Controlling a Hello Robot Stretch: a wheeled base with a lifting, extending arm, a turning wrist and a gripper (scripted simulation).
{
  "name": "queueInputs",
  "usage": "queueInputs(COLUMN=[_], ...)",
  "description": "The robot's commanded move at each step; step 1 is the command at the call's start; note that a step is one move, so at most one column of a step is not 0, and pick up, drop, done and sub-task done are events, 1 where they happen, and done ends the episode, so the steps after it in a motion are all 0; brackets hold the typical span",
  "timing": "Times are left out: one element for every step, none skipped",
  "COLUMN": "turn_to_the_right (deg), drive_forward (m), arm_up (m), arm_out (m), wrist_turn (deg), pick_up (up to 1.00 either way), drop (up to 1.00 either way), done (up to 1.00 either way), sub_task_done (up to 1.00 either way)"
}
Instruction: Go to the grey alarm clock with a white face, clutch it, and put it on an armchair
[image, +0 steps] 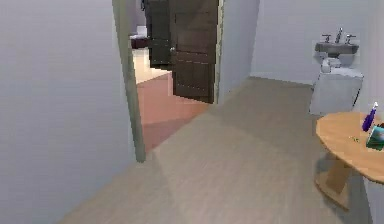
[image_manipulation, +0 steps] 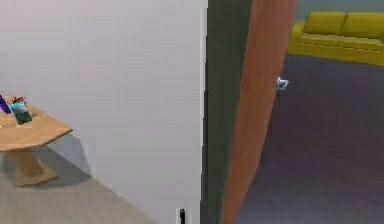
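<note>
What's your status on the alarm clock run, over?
Ahead: open doorway. Forward view's right: round wooden table, blue bottle on it. Arm side view: yellow sofa past brown door.

Dark brown panelled door (image: 195, 50), white sink (image: 338, 48), tan wooden table (image: 345, 140) (blue bottle (image: 371, 117)), orange-brown door (image_manipulation: 255, 110), yellow sofa (image_manipulation: 340, 35), beige floor (image: 230, 170).

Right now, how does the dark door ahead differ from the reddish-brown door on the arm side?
The dark door is blackish brown, the reddish-brown door warm orange. The dark door shows recessed panels; the reddish-brown door looks plain. The dark door is seen face-on, the reddish-brown door nearly edge-on, its silver handle showing. Both stand open.
</note>
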Motion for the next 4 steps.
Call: queueInputs(turn_to_the_right=[0.0, 0.0, -9.0, 0.0], drive_forward=[1.0, 0.55, 0.0, 0.55], arm_up=[0.0, 0.0, 0.0, 0.0], arm_out=[0.0, 0.0, 0.0, 0.0], wrist_turn=[0.0, 0.0, 0.0, 0.0], pick_up=[0.0, 0.0, 0.0, 0.0], drop=[0.0, 0.0, 0.0, 0.0], done=[0.0, 0.0, 0.0, 0.0], sub_task_done=[0.0, 0.0, 0.0, 0.0])
